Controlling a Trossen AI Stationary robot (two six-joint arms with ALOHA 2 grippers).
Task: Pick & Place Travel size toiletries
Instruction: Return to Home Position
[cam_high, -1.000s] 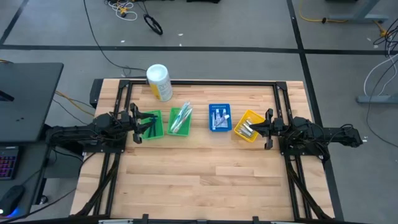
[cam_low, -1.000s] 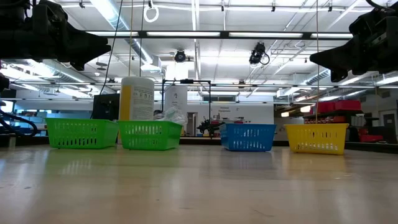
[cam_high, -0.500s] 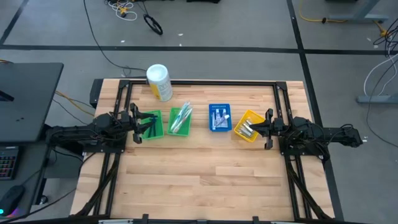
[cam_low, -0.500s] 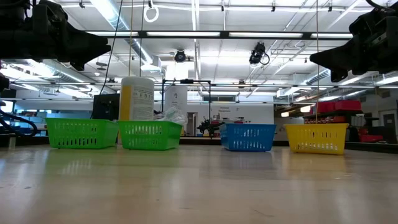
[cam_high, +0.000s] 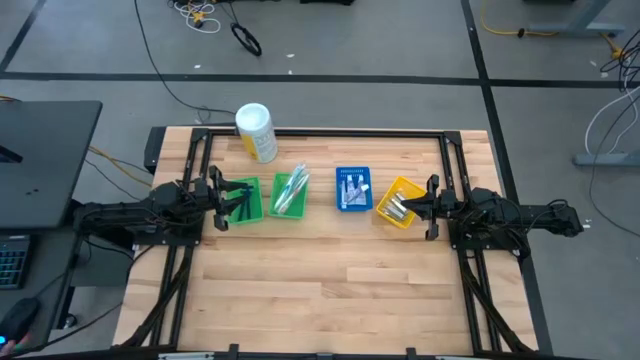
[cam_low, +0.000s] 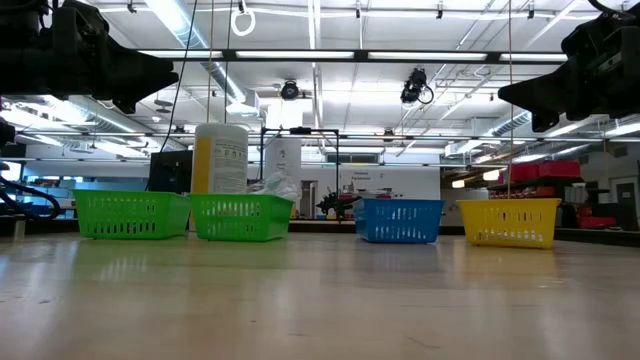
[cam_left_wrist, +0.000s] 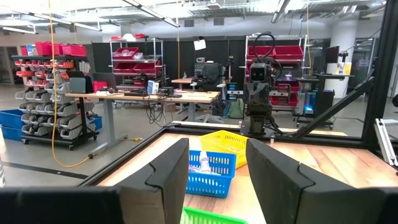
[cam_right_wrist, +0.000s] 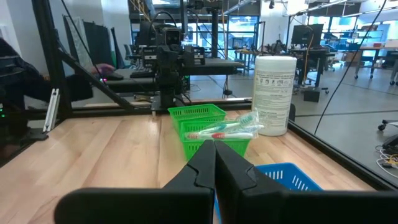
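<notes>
On the bench nothing differs from the frames of a second ago: both arms stay frozen in the same pose and every bin sits where it did. Pale, striped wooden planks make up the bench, framed by dark metal rails. Both dark arms reach in level from opposite sides, raised clear of the wood in the low view. The left claw hangs over the outer green bin, its two blocky fingers standing apart with nothing between them. The right claw hovers at the yellow bin, its fingers pressed together and empty. A tall round canister, white with a yellow label, stands near the far edge behind the green bins. Four small plastic bins with slotted walls form a row: the outer green one, the inner green bin, the blue bin, then the yellow one, turned at an angle. Thin toothbrushes, green, red and white, lie heaped in the inner green bin. Small white tubes lie in the blue bin, and silvery pieces rest in the yellow bin.
</notes>
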